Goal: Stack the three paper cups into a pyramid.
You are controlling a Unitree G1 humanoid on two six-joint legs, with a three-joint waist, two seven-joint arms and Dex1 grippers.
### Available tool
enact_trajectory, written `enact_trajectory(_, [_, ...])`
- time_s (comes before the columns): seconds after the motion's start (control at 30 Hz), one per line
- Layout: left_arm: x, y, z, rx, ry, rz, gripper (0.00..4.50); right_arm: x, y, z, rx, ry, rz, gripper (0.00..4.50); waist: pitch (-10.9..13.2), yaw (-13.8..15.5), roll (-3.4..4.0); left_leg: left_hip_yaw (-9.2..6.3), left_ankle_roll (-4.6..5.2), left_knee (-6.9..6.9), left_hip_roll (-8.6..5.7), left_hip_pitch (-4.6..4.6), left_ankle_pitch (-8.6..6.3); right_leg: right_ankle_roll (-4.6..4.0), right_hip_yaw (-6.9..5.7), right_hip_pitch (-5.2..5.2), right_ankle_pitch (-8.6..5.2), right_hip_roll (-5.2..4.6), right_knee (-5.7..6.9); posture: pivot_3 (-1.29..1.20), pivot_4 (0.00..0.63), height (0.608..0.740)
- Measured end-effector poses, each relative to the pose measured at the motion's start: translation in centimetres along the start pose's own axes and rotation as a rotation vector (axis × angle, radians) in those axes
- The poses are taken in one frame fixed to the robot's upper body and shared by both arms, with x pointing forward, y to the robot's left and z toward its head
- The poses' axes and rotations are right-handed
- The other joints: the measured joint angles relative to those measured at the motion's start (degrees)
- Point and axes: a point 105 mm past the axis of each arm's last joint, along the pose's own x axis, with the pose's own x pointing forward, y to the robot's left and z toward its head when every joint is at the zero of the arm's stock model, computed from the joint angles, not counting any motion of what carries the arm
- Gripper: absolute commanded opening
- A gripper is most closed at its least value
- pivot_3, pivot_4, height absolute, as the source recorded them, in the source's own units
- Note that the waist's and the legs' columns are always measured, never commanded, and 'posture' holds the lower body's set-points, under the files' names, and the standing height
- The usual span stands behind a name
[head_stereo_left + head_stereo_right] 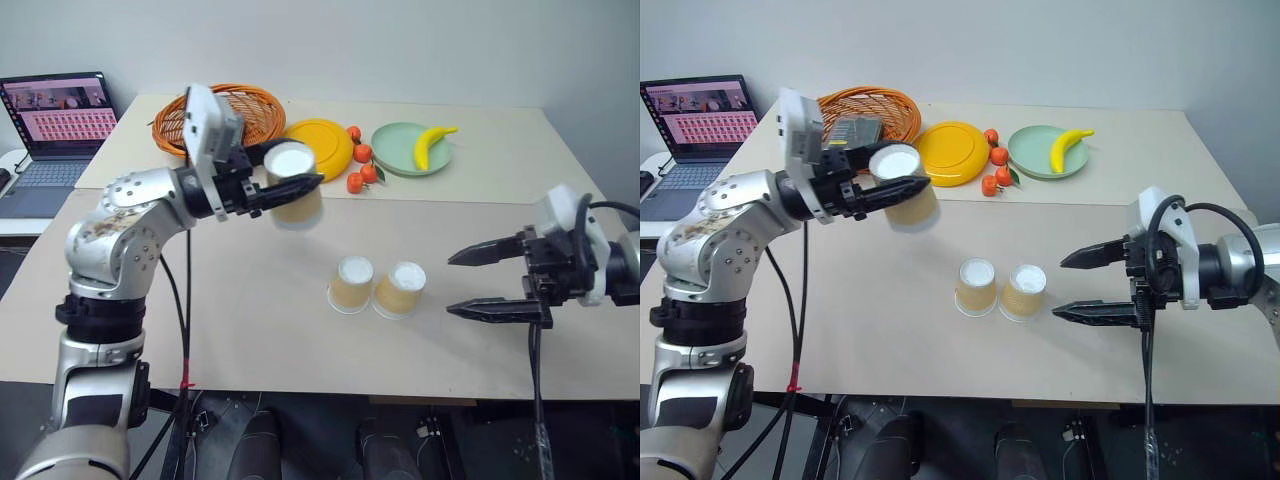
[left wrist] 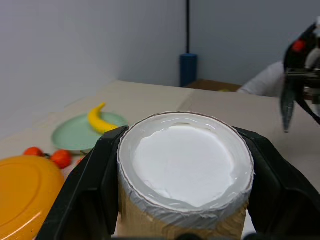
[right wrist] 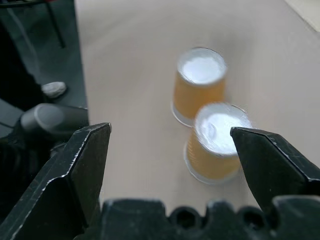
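Observation:
Two tan paper cups [image 1: 351, 285] [image 1: 401, 290] stand upside down side by side near the middle of the table, white bases up; the right wrist view shows the same pair [image 3: 198, 85] [image 3: 216, 142]. A third paper cup [image 1: 292, 187] hangs in the air above and to the left of them, base up, with my left gripper [image 1: 290, 188] shut on its sides; up close its white base [image 2: 187, 165] sits between the black fingers [image 2: 87, 192]. My right gripper [image 1: 478, 283] is open to the right of the pair, pointing at it, holding nothing.
At the back of the table [image 1: 250, 330] stand an orange wicker basket [image 1: 225, 112], a yellow plate [image 1: 322, 146], several small oranges [image 1: 361, 166] and a green plate [image 1: 405, 150] with a banana [image 1: 431, 145]. A laptop [image 1: 55, 125] sits on a side table at far left.

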Motion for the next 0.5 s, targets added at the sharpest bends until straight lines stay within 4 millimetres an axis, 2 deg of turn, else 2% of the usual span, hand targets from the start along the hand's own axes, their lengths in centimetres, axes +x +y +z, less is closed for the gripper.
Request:
enact_trajectory(0.17, [2.3, -1.1, -0.5, -0.041, -0.002, -0.12, 3.11, -0.7, -0.9, -1.1, 0.027, -0.026, -0.133, 4.5, 0.0, 0.1, 0.0, -0.01, 0.0, 0.01, -0.01, 0.0, 0.0, 0.0, 0.0, 0.02, 0.0, 0.0, 0.0, 0.0, 0.15, 0.732])
enact_trajectory(0.37, [4.8, -2.3, -1.0, -0.063, -0.016, -0.223, 3.11, -1.7, -0.9, 0.6, 0.011, -0.194, -0.219, 4.5, 0.0, 0.0, 0.0, -0.06, 0.0, 0.02, -0.01, 0.02, 0.0, -0.01, -0.02, 0.08, 0.0, 0.02, 0.0, 0.0, 0.15, 0.732])
enact_trajectory(0.5, [6.2, -3.0, -1.1, -0.065, -0.033, -0.265, 3.11, -1.5, -0.4, 0.9, 0.013, -0.217, -0.227, 4.5, 0.0, 0.0, 0.0, -0.07, 0.0, 0.03, -0.03, 0.02, 0.0, 0.0, -0.02, 0.11, 0.0, 0.01, -0.02, 0.0, 0.15, 0.732])
